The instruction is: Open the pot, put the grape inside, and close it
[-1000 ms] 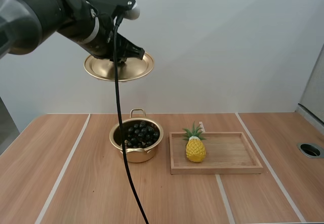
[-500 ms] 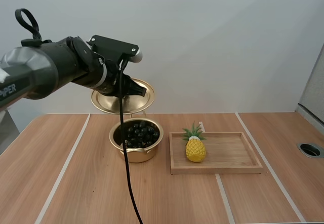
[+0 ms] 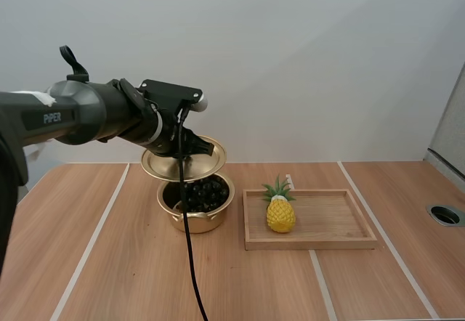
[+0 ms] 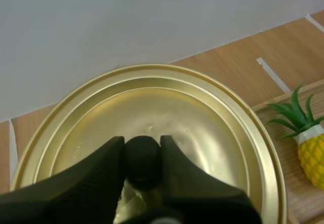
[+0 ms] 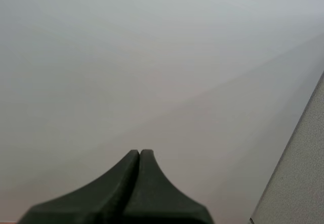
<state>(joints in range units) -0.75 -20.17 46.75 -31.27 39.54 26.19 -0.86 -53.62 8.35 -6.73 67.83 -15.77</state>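
Our left gripper [image 4: 143, 144] is clamped on the black knob [image 4: 143, 159] of the gold lid [image 4: 202, 112]. We hold the lid a bit tilted, just over the back of the gold pot [image 3: 197, 224]. We cannot tell if lid and pot touch. The dark grapes [image 3: 209, 190] lie inside the pot, which sits on the wooden table [image 3: 109, 263]. Just beside the pot is a wooden tray [image 3: 334, 219] with a toy pineapple [image 3: 280, 213] lying in it. Our right gripper [image 5: 139, 154] has its two fingers pressed together, holding nothing.
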